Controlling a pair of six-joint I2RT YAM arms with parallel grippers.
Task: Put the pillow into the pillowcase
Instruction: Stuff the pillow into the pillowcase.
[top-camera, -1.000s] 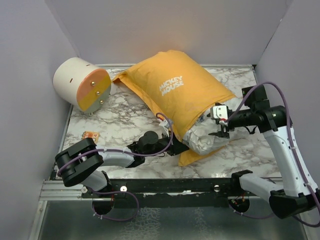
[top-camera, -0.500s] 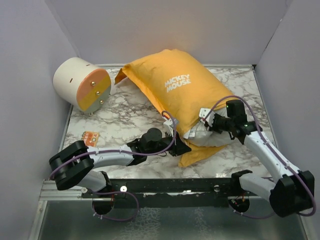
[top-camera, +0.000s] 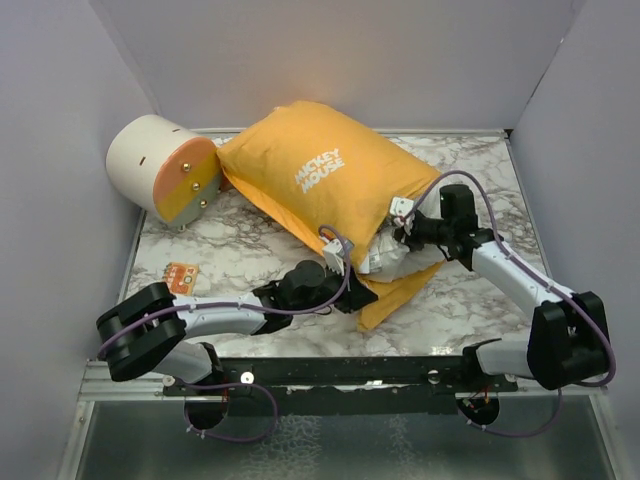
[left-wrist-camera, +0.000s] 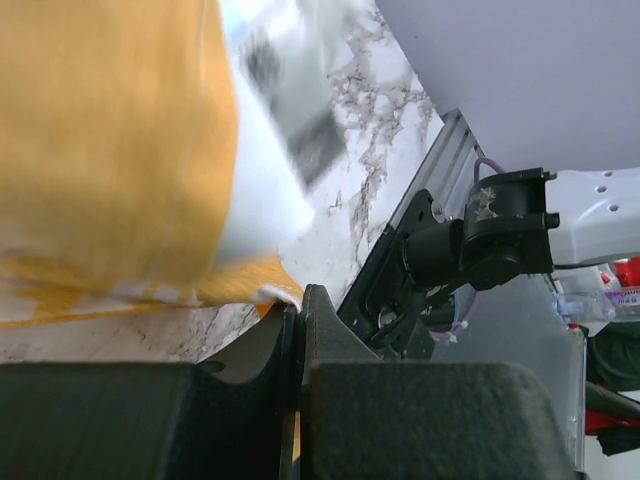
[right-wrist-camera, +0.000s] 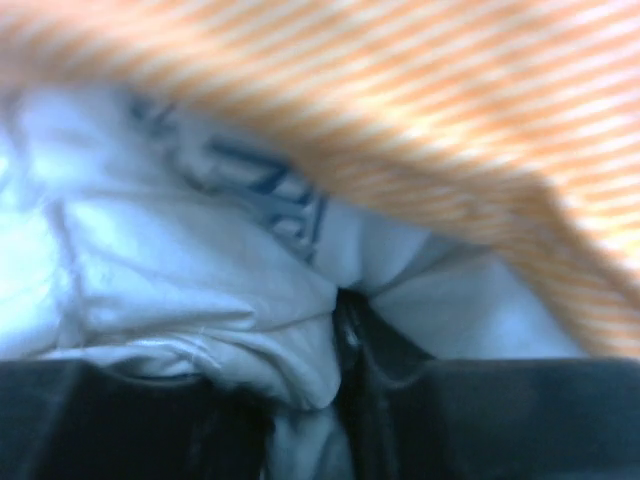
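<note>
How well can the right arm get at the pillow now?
Yes, apparently: the pillow end pokes out of the pillowcase mouth, uncovered, and the right gripper is opening right at it.

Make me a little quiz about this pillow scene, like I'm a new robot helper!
1. True or false: the pillow is all the way inside the pillowcase.
2. What is the right gripper touching? A) pillow B) cylinder C) table
3. Fill in: the white words on the pillowcase say MICKEY ____.

Key: 1 false, a white end sticks out; 2 A; 3 MOUSE.
</note>
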